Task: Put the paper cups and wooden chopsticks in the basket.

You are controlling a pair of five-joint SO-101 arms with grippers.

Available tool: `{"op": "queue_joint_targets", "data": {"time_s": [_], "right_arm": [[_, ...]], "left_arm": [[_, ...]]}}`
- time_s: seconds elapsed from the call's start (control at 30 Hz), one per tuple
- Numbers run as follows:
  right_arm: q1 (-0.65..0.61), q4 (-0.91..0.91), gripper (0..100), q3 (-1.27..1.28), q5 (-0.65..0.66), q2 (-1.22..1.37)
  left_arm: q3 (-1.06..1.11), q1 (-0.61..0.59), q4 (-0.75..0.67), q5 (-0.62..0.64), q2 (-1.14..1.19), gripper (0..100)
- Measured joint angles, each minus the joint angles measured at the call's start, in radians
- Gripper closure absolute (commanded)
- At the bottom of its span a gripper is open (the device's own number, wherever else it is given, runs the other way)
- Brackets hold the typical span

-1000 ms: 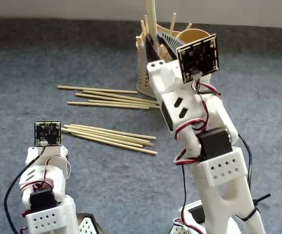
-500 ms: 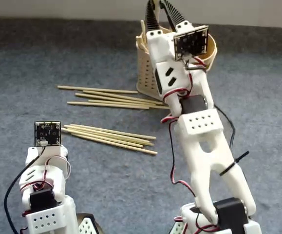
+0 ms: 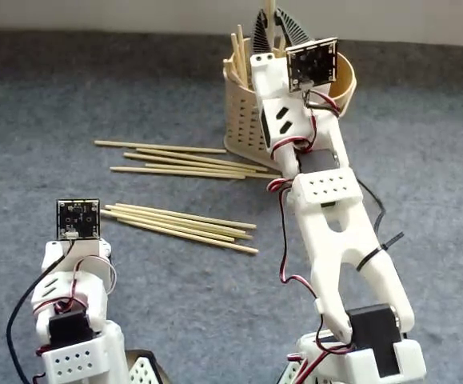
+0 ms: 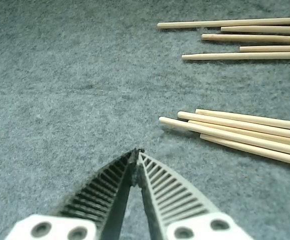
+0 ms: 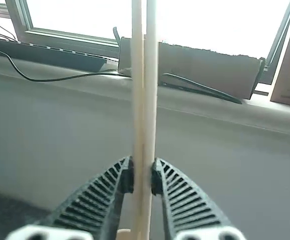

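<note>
Right claw (image 5: 142,175): clamped on a pair of wooden chopsticks (image 5: 143,75), which stand upright between its tips. From the high view it sits (image 3: 275,28) over the mouth of the basket.
Basket (image 3: 243,120): upright at the far side of the bench (image 3: 71,96). Several standing chopsticks (image 3: 237,52) poke out at its left rim, and what looks like a paper cup (image 3: 346,80) shows at its right side.
Far bundle (image 3: 183,160): loose chopsticks lying flat, with their right ends at the basket's foot.
Near bundle (image 3: 183,222): more chopsticks lying flat, between the far bundle and the left arm (image 3: 75,272).
Left claw (image 4: 136,155): tips together, gripping nothing, low over the grey bench, near the ends of the near bundle (image 4: 235,130).
</note>
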Motion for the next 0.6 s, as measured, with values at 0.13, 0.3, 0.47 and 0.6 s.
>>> {"op": "queue_joint_targets", "data": {"time_s": [0.13,0.3,0.47,0.6], "right_arm": [[0.0,0.035,86.2,0.0,0.0,0.0],[0.0,0.049,86.2,0.0,0.0,0.0],[0.0,0.057,86.5,0.002,0.0,-0.018],[0.0,0.183,86.5,0.017,0.0,-0.132]], "left_arm": [[0.0,0.0,0.0,0.0,0.0,99],[0.0,0.0,0.0,0.0,0.0,99],[0.0,0.0,0.0,0.0,0.0,99],[0.0,0.0,0.0,0.0,0.0,99]]}}
